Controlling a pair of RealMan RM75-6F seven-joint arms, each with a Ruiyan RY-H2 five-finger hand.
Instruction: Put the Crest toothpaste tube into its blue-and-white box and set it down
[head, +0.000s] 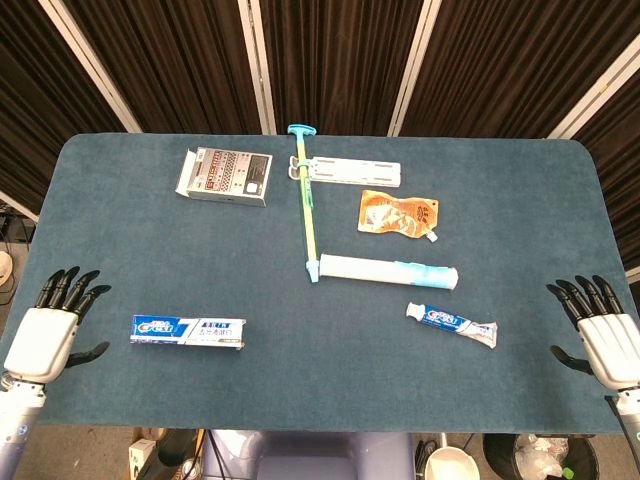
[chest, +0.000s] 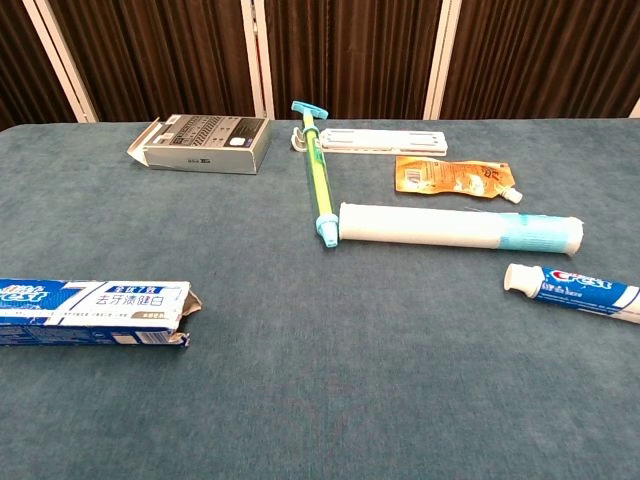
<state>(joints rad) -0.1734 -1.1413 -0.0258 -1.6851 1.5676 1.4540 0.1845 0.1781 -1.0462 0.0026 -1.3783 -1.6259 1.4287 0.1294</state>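
The Crest toothpaste tube (head: 452, 323) (chest: 572, 289) lies flat on the table's right half, cap pointing left. The blue-and-white box (head: 187, 331) (chest: 92, 312) lies flat at the front left, its open flap end facing right. My left hand (head: 47, 335) hovers at the table's left front edge, fingers spread and empty, a short way left of the box. At the right front edge my right hand (head: 603, 334) is likewise spread and empty, well right of the tube. Neither hand shows in the chest view.
A white-and-teal cylinder (head: 389, 271) lies just behind the tube. An orange pouch (head: 399, 214), a long green-yellow stick (head: 307, 205), a white flat strip (head: 352, 172) and a grey patterned box (head: 224, 176) sit farther back on the blue cloth table (head: 330, 400).
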